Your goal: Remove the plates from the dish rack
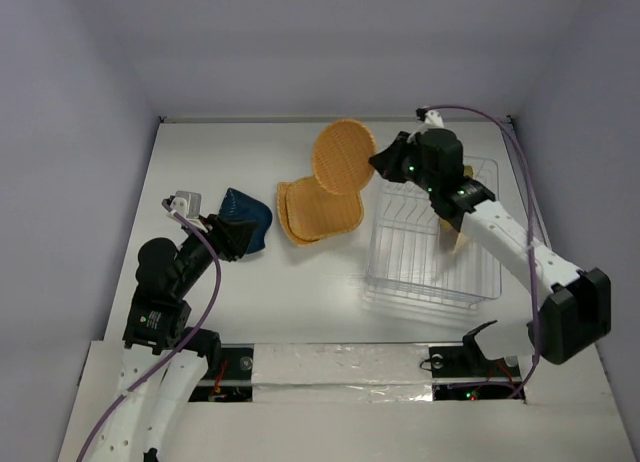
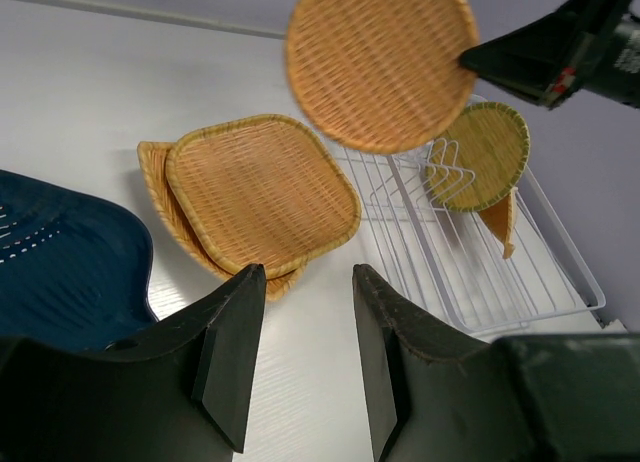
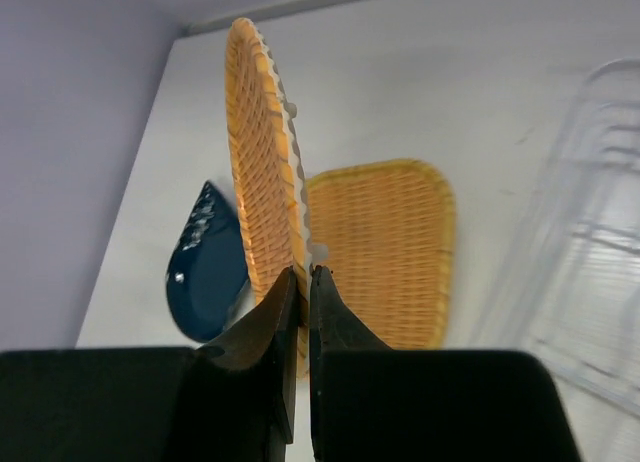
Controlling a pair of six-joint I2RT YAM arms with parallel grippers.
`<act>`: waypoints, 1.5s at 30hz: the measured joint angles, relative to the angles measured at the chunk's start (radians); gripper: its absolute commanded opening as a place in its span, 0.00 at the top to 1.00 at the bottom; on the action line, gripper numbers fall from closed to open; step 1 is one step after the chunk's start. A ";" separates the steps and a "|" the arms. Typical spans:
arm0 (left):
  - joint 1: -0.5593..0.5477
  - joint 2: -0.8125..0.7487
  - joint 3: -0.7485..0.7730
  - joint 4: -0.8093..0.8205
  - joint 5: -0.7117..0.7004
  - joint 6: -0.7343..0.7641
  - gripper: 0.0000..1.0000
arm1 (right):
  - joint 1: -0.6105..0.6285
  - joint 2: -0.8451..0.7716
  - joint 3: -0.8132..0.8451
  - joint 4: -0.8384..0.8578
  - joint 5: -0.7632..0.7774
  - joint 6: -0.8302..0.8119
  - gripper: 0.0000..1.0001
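Right wrist: round plate (image 3: 262, 172) stands on edge, rim in right gripper (image 3: 303, 274).

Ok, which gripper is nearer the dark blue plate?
Left. The left gripper hovers just beside the dark blue plate; the right gripper is by the dish rack, gripping the round woven plate.

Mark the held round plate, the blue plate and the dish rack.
round plate (image 1: 343, 157): top view, centre of its woven face.
blue plate (image 1: 252, 214): top view, its visible middle.
dish rack (image 1: 415, 254): top view, bare grid base.
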 measured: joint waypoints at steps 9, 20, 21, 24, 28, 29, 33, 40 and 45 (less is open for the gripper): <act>0.000 0.000 0.000 0.000 0.000 0.000 0.63 | 0.116 0.276 -0.028 0.159 -0.068 0.134 1.00; 0.000 -0.002 0.000 0.000 0.000 0.000 0.63 | 0.122 0.369 -0.056 0.193 -0.055 0.184 0.48; 0.000 -0.002 0.000 0.000 0.000 0.000 0.63 | 0.122 0.369 -0.057 0.193 -0.047 0.182 0.40; 0.000 -0.002 0.000 0.000 0.000 0.000 0.63 | 0.122 0.364 -0.058 0.186 -0.014 0.169 0.27; 0.000 -0.002 0.000 0.000 0.000 0.000 0.63 | 0.122 0.305 -0.068 0.144 0.053 0.141 0.21; 0.000 -0.002 0.000 0.000 0.000 0.000 0.63 | 0.122 0.282 -0.071 0.132 0.073 0.134 0.23; 0.000 -0.002 0.000 0.000 0.000 0.000 0.63 | 0.122 0.119 -0.080 0.043 0.208 0.080 0.93; 0.000 -0.006 0.000 0.000 0.001 0.000 0.63 | 0.047 -0.201 -0.082 -0.135 0.515 0.010 0.87; -0.001 -0.014 0.000 0.000 0.002 0.000 0.63 | -0.104 -0.274 -0.089 -0.258 0.680 -0.041 0.14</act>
